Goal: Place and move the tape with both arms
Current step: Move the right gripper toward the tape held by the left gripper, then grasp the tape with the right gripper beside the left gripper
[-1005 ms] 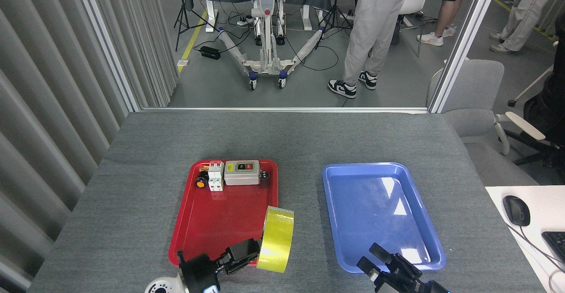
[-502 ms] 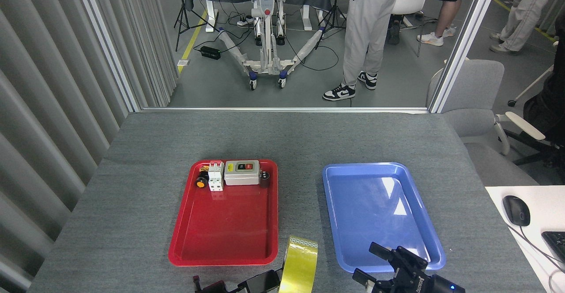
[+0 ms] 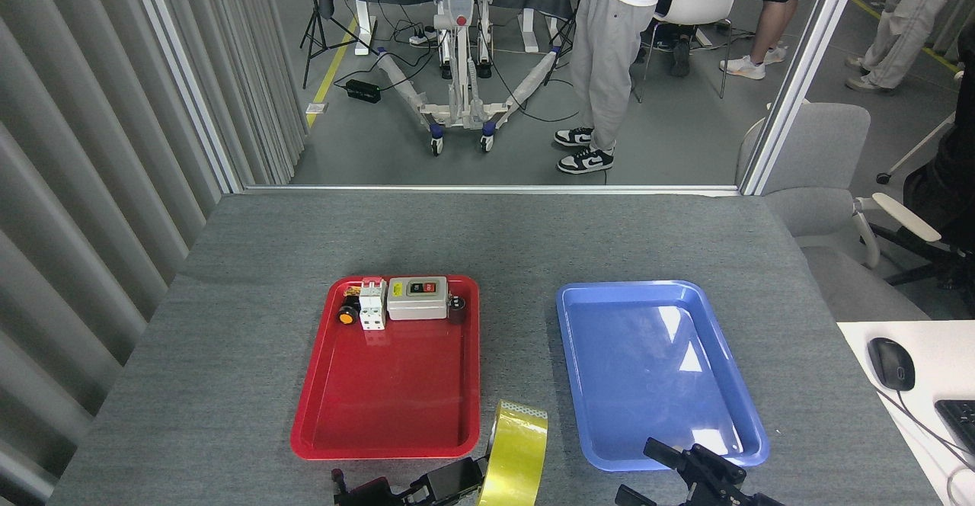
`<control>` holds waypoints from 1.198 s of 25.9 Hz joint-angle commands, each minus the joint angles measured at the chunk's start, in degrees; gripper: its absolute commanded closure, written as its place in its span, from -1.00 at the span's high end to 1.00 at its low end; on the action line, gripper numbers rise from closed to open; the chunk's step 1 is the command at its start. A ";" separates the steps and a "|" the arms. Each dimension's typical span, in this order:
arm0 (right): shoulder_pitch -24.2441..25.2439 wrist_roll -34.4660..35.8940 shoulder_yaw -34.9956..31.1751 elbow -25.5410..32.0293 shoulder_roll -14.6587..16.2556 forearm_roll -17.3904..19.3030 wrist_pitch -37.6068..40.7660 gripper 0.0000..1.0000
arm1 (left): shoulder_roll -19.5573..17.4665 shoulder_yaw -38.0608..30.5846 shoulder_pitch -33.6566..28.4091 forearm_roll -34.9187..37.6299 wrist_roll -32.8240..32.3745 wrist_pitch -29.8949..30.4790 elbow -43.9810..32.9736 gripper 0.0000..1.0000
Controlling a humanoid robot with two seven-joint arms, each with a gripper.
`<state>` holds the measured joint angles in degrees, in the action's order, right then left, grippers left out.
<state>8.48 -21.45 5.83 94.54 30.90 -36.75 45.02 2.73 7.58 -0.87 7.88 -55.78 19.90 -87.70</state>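
The tape [image 3: 518, 454], a wide yellow roll, stands on its edge at the bottom middle of the head view, over the grey strip between the two trays. My left gripper [image 3: 466, 481] comes in low from the bottom edge and is shut on the tape's left side; most of this gripper is cut off by the frame. My right gripper [image 3: 653, 475] shows at the bottom right, just in front of the blue tray's near edge. Its black fingers [image 3: 664, 451] are spread and hold nothing. It does not touch the tape.
A red tray [image 3: 381, 414] left of the tape holds a grey switch box [image 3: 417, 297], white breakers [image 3: 372, 304] and small parts along its far end. A blue tray [image 3: 655, 369] lies to the right. A mouse [image 3: 891, 363] sits on a white desk at far right.
The left gripper carried the tape from the red tray's near right corner down and right into the gap between the trays. The right gripper turned a little. A person behind stepped left.
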 commanded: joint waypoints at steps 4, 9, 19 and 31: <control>-4.43 -0.09 2.17 -0.76 -3.47 -3.59 -0.02 0.97 | -0.27 -0.10 0.43 -0.05 -0.03 0.05 -0.02 -1.00; -8.74 -0.35 7.44 -1.46 -4.18 -4.29 -0.02 0.94 | -0.27 -0.11 1.04 0.03 -0.12 -0.03 -0.02 -1.00; -15.60 -0.35 10.34 -9.55 -7.78 -5.26 -0.02 0.74 | -0.36 -0.28 1.13 -0.05 -0.03 0.05 -0.02 -1.00; -18.32 -0.44 13.42 -11.39 -10.42 -5.52 -0.02 0.58 | -0.53 -0.81 1.04 -0.14 -0.12 0.14 -0.19 -1.00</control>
<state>-9.17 -21.90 18.72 83.41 21.02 -42.20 44.99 2.21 6.79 0.26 7.80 -55.89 19.98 -87.85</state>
